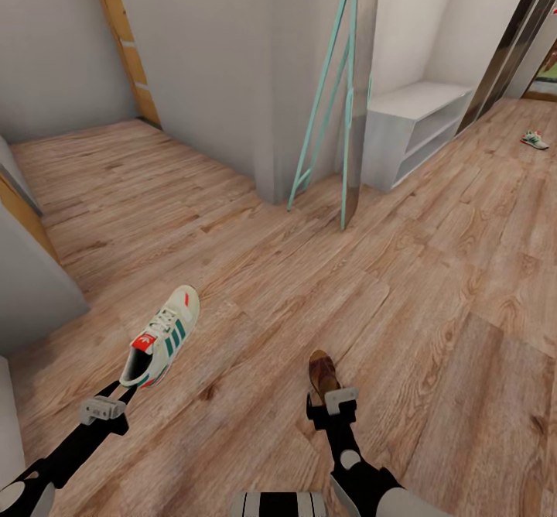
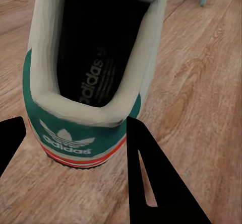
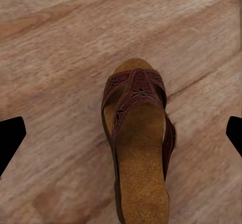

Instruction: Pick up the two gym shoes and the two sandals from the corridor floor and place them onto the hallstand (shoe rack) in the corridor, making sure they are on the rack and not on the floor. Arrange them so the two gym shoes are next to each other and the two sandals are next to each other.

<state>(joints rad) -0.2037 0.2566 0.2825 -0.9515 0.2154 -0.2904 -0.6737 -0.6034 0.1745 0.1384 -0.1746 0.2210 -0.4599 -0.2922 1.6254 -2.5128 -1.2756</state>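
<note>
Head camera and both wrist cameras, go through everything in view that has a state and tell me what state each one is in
Left hand: shut on the near sneaker's heel.
Near sneaker: held by the left hand, toe pointing away.
Right hand: over the sandal; its fingers spread wide in the wrist view.
Sandal: upright, toe pointing away.
Far sneaker: on the floor, past the shoe rack.
Shoe rack: no shoes visible on it.
</note>
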